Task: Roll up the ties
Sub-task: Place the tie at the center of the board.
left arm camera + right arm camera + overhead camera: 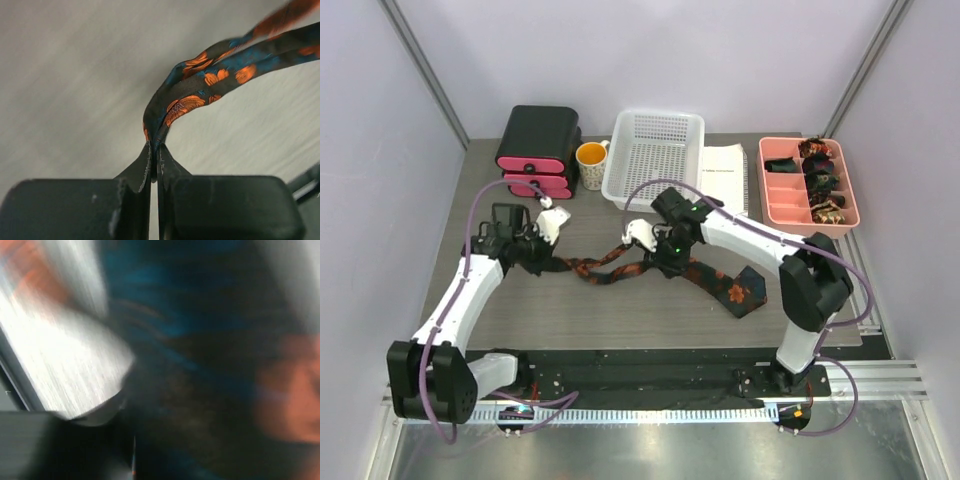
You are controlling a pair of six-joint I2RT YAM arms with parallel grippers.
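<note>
Navy-and-orange tie (605,268) clamped at a fold in your left gripper (154,148), right gripper (665,264) blurred, hold unreadable: rolling seemingly just starting; next, coil tightly.

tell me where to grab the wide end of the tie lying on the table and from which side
Take the tie at its wide blade, just behind the point, probably straight down from above with the claw across its width: that end lies flat and uncovered on the table. The left claw pinches the folded narrow part.
</note>
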